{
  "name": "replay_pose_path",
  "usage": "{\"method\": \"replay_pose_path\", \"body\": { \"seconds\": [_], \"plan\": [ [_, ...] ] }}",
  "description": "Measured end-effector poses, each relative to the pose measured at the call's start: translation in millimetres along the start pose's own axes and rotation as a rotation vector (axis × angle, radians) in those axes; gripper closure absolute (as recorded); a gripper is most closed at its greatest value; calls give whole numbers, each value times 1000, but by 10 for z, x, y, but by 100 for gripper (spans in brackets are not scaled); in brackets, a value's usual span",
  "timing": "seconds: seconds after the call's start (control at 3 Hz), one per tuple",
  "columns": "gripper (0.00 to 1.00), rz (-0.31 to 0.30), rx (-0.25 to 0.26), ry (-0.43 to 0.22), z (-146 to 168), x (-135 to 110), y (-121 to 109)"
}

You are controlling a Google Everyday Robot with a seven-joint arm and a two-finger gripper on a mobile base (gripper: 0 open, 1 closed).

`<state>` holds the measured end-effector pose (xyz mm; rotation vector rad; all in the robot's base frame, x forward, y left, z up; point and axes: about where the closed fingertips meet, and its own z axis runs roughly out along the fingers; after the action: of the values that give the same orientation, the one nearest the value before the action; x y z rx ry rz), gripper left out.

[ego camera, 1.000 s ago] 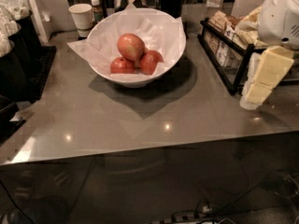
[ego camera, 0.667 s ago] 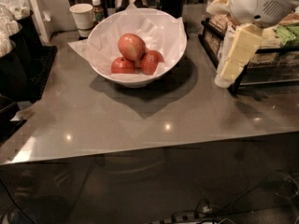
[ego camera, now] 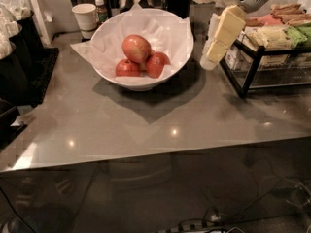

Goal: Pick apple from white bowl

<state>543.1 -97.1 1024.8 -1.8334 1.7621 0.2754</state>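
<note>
The apple (ego camera: 136,48) tops the white bowl (ego camera: 141,83) (smaller apples (ego camera: 127,68) beneath). The gripper (ego camera: 210,57) hangs right of the bowl; whether it is open, I cannot tell.

The apple (ego camera: 136,48), round and pale red-orange with a yellowish blush, rests atop the smaller apples (ego camera: 127,68) in the white bowl (ego camera: 187,52); the bowl, wide, upright and lined with crinkled paper (ego camera: 82,50), stands near the far edge of the counter (ego camera: 146,125); the gripper (ego camera: 210,57) hangs just right of its rim.

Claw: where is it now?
In the camera view the claw hangs upper right, just right of the white bowl, between it and the black rack; the apple sits in the bowl, clear of the claw.
</note>
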Motion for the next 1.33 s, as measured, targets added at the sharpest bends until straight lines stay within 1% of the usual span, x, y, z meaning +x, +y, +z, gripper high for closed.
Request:
{"method": "replay_pose_path", "body": {
  "seconds": [0.33,0.67,1.0,1.33],
  "plan": [
    [0,22,46,-70,58,-6,-172],
    [0,36,40,-152,255,-40,-438],
    [0,42,12,-214,512,-123,-681],
    [0,44,12,-223,547,-125,-728]
  ]
}}
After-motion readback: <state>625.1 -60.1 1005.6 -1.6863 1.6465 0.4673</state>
